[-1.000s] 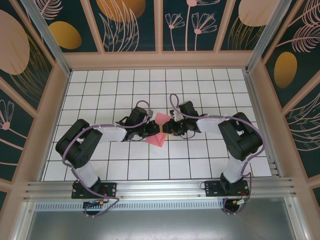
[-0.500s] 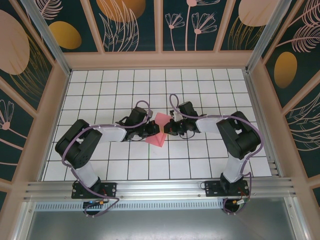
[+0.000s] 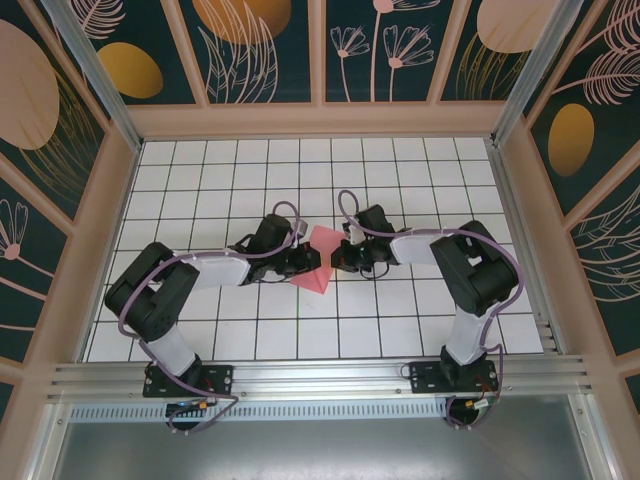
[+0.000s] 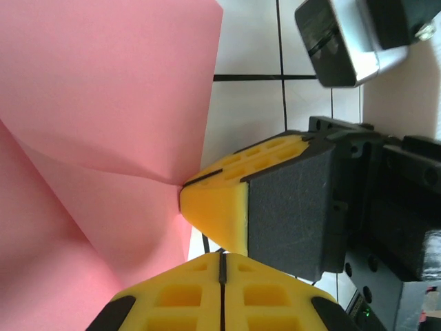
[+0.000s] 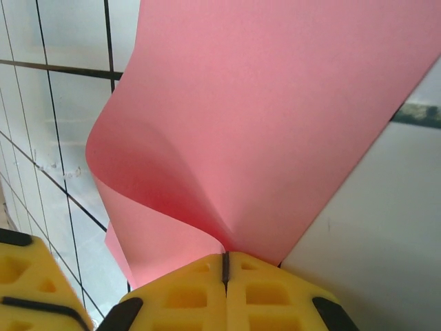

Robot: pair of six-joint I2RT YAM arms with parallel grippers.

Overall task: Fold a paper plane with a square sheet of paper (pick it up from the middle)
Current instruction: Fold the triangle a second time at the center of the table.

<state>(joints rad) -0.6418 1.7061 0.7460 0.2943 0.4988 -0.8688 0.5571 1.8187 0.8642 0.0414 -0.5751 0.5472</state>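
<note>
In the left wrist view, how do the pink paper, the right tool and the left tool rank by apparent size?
1. the pink paper, clearly largest.
2. the right tool.
3. the left tool, but cropped and nearest the camera, so unsure.

Found no legible text, label, brand, number or sign — neither on the pink paper (image 5: 275, 103), the yellow fingers (image 4: 172, 296), the gridded counter (image 3: 250, 170), nor the patterned walls (image 3: 260, 50).
</note>
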